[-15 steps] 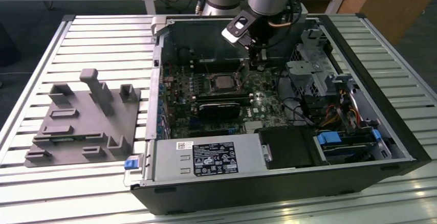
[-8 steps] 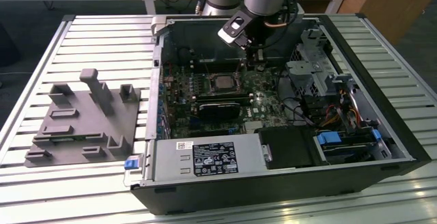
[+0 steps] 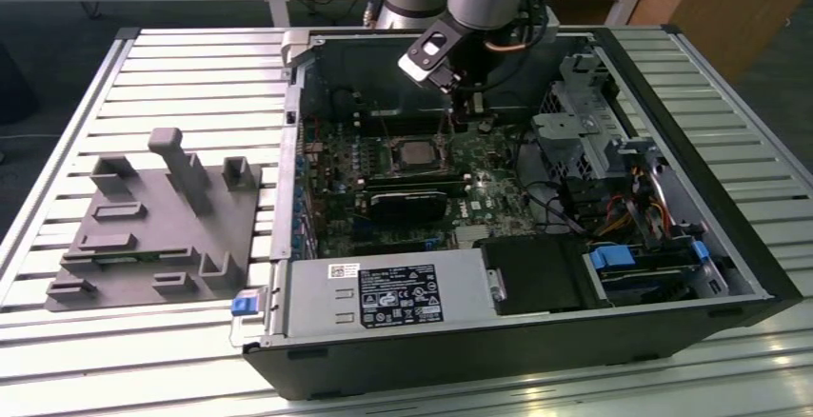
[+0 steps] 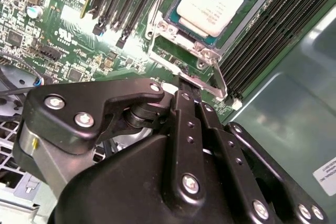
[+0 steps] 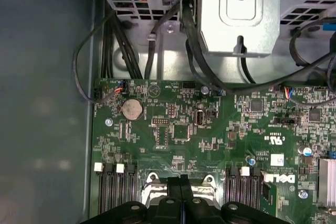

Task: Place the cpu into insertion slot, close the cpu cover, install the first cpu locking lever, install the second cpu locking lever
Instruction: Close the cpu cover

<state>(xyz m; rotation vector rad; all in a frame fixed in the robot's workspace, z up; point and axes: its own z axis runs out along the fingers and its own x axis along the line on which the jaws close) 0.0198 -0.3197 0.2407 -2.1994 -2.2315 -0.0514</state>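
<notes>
Landmark: the insertion slot (image 3: 391,155), a square socket on the green motherboard (image 5: 210,140) inside the open computer case (image 3: 508,360).
Cpu: the cpu (image 4: 212,1) lies flat in the insertion slot with its pale metal top facing up.
Cpu cover: the cpu cover (image 4: 185,36) stands open at one side of the insertion slot, and its silvery frame is clear of the chip's edges.
Locking lever: a thin silvery locking lever (image 4: 220,82) runs along one side of the insertion slot, and its end reaches out past the slot's corner.
End effector: the end effector (image 4: 188,92) hangs just off a corner of the insertion slot, toward the exterior view's right of it. Its black fingers are pressed together with no gap between them in both wrist views. The tips sit right at the lever's end, but I cannot tell whether any metal is pinched between them.
Memory slots: long black memory slots (image 4: 131,3) flank the insertion slot on two sides.
Fixture: a grey fixture (image 3: 152,217) stands on the slatted worktop (image 3: 190,65), well apart from the insertion slot, toward the exterior view's left and outside the case.
</notes>
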